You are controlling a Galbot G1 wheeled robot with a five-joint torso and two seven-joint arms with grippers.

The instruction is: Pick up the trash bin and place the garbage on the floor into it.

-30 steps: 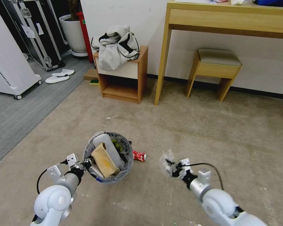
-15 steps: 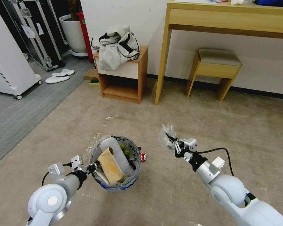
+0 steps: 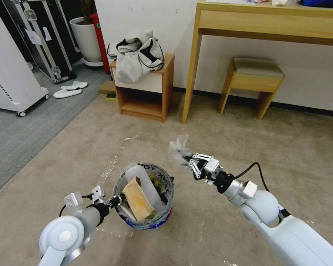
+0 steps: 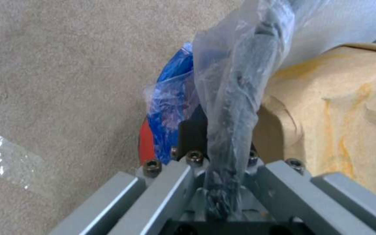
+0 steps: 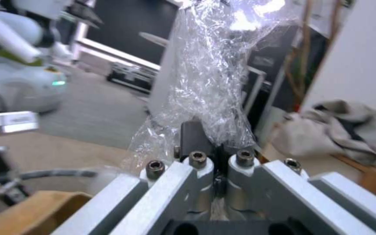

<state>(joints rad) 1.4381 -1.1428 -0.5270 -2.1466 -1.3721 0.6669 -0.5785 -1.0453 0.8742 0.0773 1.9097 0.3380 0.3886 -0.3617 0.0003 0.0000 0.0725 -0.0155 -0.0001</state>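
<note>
The trash bin (image 3: 150, 221), red with a blue band and a clear lettered liner, hangs low over the beige carpet floor (image 3: 255, 147). My left gripper (image 3: 116, 202) is shut on its near-left rim; the left wrist view shows the gripper (image 4: 216, 130) pinching rim and liner beside the blue band (image 4: 175, 88). Garbage inside the bin includes a brown cardboard scrap (image 3: 138, 199) and a white slipper (image 3: 146, 183). My right gripper (image 3: 190, 162) is shut on a clear plastic wad (image 3: 179, 147), held up to the right of the bin and above its rim. The right wrist view shows the wad (image 5: 214, 81) standing out of the shut jaws.
A tape line (image 3: 109, 168) shines on the carpet left of the bin. Farther back stand a wooden cabinet (image 3: 144, 96) with a grey bag on it, a desk (image 3: 266, 26) and a stool (image 3: 255, 81). Grey flooring at the left holds white slippers (image 3: 70, 88) and a white planter pot (image 3: 86, 40).
My right gripper has carried the plastic wad up and to the left, closer to the bin. The left gripper has shifted the bin to the right and nearer to me, covering the red can.
</note>
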